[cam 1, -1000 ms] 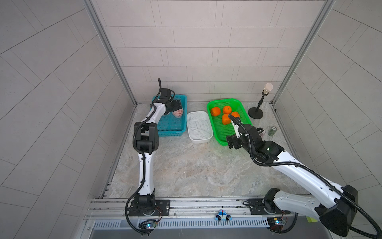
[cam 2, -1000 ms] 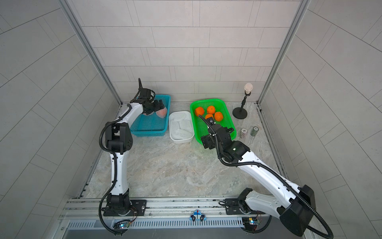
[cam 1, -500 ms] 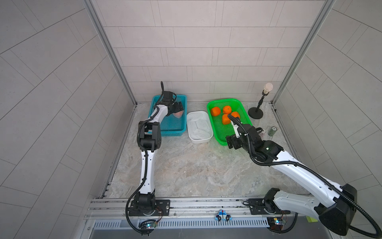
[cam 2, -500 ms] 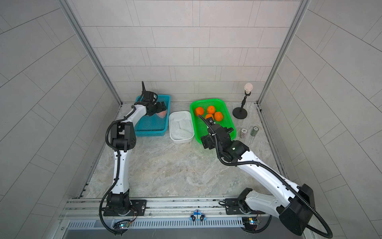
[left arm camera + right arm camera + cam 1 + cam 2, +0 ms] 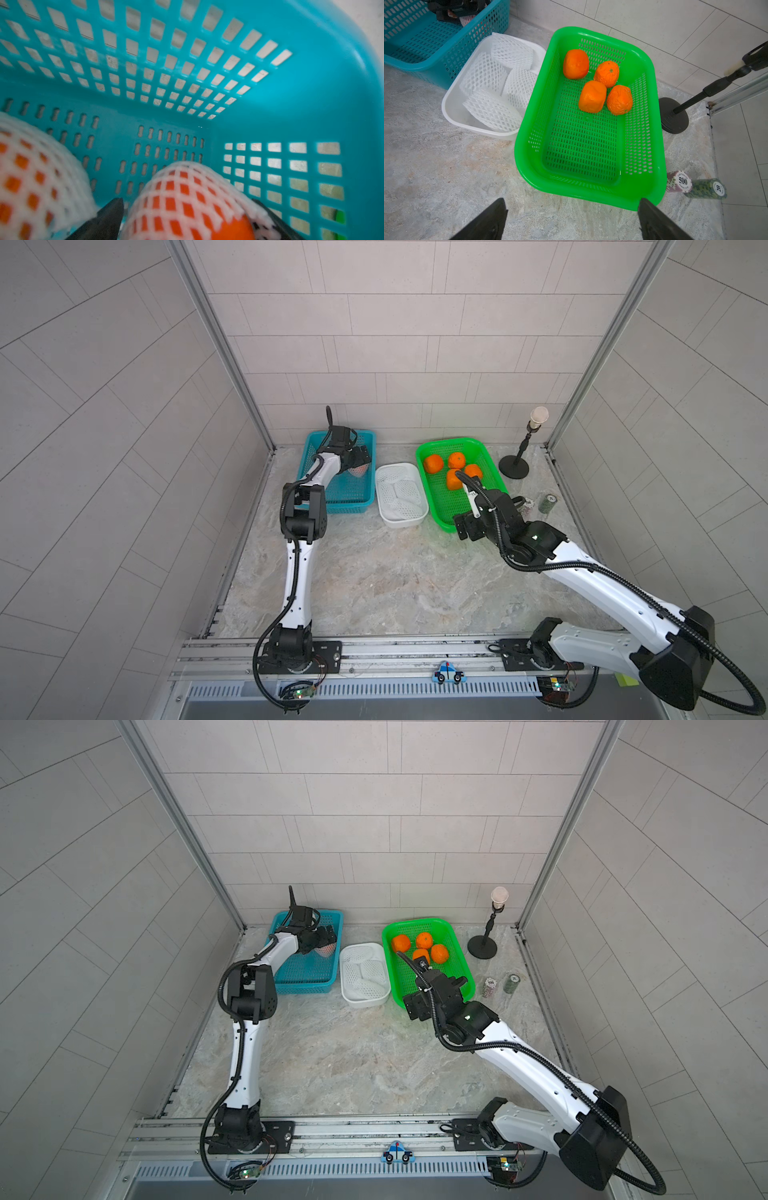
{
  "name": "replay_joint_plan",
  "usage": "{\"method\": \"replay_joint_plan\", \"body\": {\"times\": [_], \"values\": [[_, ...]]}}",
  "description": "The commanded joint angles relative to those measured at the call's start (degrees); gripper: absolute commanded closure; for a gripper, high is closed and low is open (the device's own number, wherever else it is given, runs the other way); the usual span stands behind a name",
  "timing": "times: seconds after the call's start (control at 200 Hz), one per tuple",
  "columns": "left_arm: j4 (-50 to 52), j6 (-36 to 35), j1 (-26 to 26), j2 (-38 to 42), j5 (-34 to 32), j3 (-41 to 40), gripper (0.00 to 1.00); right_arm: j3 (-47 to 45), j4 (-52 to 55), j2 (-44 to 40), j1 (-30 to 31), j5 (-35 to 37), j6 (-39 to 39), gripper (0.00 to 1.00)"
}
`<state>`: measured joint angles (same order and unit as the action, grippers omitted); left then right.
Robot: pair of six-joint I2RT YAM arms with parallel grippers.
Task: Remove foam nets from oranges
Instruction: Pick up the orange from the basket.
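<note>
Teal basket by the white tub: left gripper spread wide around a netted orange. Right gripper gapes too, empty.

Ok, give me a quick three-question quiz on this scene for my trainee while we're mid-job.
1. Multiple choice: how many bare oranges lie in the green basket? A two, B four, C six.
2. True or false: the right gripper is open and holds nothing.
3. Fill in: the left gripper has its fingers either side of a netted orange in the ____ basket.
Key: 1 B. 2 true. 3 blue, meaning the blue basket.
</note>
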<state>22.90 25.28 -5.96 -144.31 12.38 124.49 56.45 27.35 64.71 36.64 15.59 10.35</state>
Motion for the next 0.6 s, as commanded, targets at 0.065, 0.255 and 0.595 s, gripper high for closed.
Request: {"method": "replay_joint_plan", "body": {"times": [0.065,0.255,0.595], "values": [[-2.44,1.40,-0.64,-1.59,0.09,1.70,0.01,1.05,1.35,-0.02,0.19,0.05,1.34,0.00],[-2.23,-0.10,-0.51,-0.29,-0.43,0.95,0.12,0.50,1.21,-0.10,0.22,0.05,1.52,0.00],[-2.45,-1.76,0.35,4.30,-1.21,-3.74,0.22,-0.10,1.03,-0.59,0.20,0.39,1.26,0.00]]}}
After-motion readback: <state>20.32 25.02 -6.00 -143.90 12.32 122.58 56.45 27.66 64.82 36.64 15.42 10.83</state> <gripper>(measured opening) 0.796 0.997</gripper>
